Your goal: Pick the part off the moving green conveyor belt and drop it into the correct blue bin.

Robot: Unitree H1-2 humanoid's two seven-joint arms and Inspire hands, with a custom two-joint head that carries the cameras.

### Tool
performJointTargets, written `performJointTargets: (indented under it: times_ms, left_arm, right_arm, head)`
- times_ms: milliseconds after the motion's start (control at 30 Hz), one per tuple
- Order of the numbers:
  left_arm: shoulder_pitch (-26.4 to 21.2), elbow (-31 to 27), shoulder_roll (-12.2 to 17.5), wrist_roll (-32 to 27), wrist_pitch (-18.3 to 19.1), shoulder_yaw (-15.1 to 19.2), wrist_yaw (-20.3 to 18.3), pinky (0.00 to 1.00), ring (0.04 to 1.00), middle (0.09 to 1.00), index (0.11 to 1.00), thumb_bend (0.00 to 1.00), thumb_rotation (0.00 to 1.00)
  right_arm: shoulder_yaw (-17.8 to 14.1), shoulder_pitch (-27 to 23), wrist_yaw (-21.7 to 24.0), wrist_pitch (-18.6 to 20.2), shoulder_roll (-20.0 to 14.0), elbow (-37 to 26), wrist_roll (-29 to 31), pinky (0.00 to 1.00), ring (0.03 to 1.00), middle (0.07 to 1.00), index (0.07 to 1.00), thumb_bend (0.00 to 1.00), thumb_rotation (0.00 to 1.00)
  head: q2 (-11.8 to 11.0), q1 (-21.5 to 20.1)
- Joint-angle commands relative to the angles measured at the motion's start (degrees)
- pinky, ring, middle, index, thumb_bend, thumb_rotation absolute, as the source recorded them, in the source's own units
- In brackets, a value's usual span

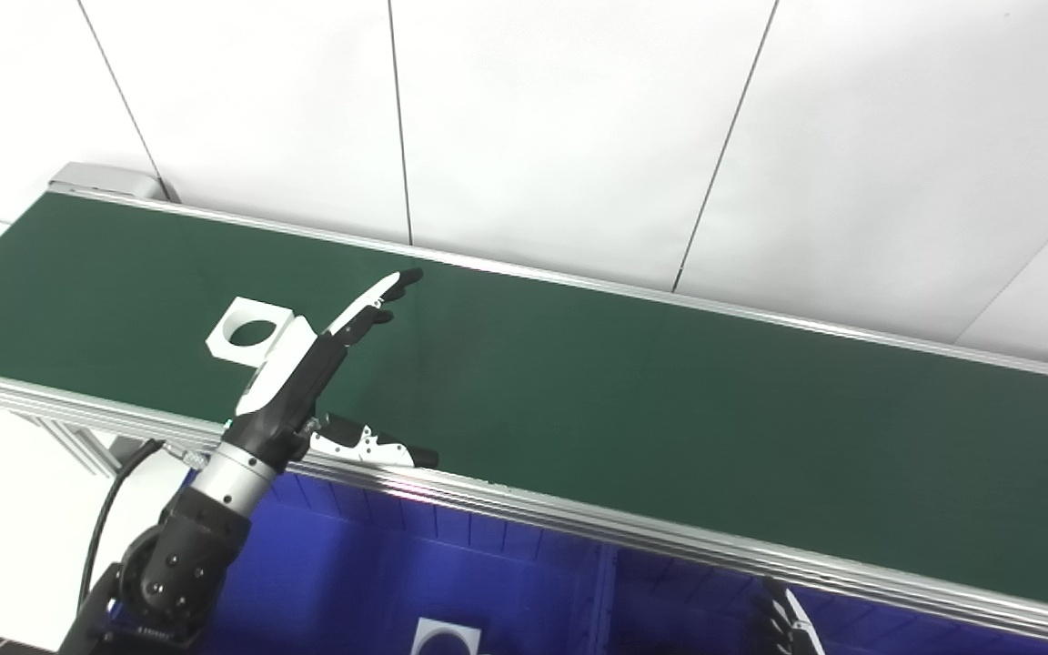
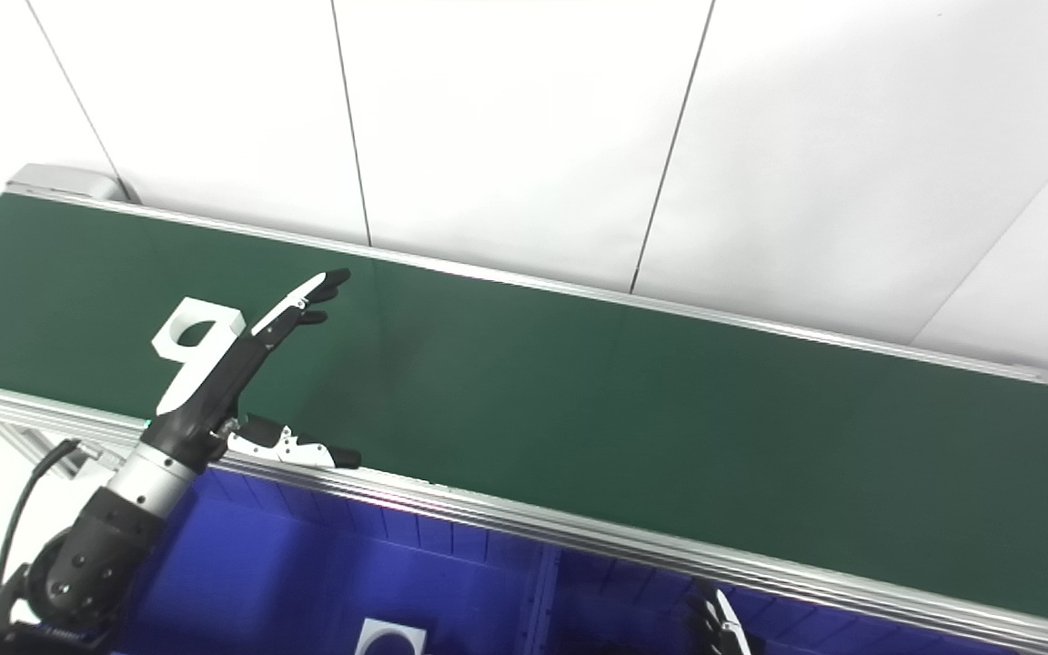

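Fingers: those of the left hand (image 1: 306, 364) are held straight and together, pointed toward 1 o'clock over the belt; the thumb (image 1: 378, 448) is spread wide toward 3 o'clock above the near rail; nothing is held.
Part: a white square part (image 1: 249, 331) with a round hole is seen lying flat on the green conveyor belt (image 1: 633, 400), just beside the hand at its 10 o'clock.
Right hand: only the fingertips of the right hand (image 1: 788, 623) are shown at the bottom edge; their spread cannot be told.
Bins: blue bins (image 1: 351, 555) are placed below the near rail; a white piece (image 1: 445, 637) is seen inside one at 6 o'clock.
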Motion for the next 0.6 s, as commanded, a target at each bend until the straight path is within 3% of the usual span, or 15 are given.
performJointTargets:
  times_ms: [0, 200, 333, 567]
  left_arm:
    - [-2.37, -0.66, 1.88, 1.07, 0.37, 0.94, 0.42, 0.88, 0.94, 0.955, 0.947, 0.85, 0.21]
    - [-4.87, 1.06, 3.34, 0.8, 1.64, 2.16, 0.62, 0.91, 0.948, 0.96, 0.952, 0.84, 0.21]
    - [-6.49, 1.07, 3.73, 0.97, 6.46, 3.25, 0.06, 0.9, 0.955, 0.971, 0.952, 0.84, 0.18]
    - [-9.25, 5.84, 6.93, 1.09, 4.08, 3.91, 0.4, 0.9, 0.95, 0.968, 0.948, 0.85, 0.13]
  right_arm:
    - [-0.21, -0.07, -1.49, -3.41, -0.3, -1.08, -0.13, 0.71, 0.799, 0.848, 0.911, 0.83, 0.49]
    - [-0.67, -0.13, -1.17, -3.41, -0.31, -0.97, -0.22, 0.74, 0.816, 0.854, 0.915, 0.85, 0.53]
    - [-0.81, -0.48, -1.6, -3.43, -0.24, -0.63, -0.11, 0.72, 0.8, 0.853, 0.917, 0.85, 0.52]
    - [-0.53, -1.0, -2.07, -3.43, -0.57, -0.04, 0.33, 0.69, 0.775, 0.841, 0.907, 0.85, 0.53]
  head:
    - [0.38, 0.69]
    - [0.9, 3.2]
    - [1.12, 4.09]
    - [1.22, 3.05]
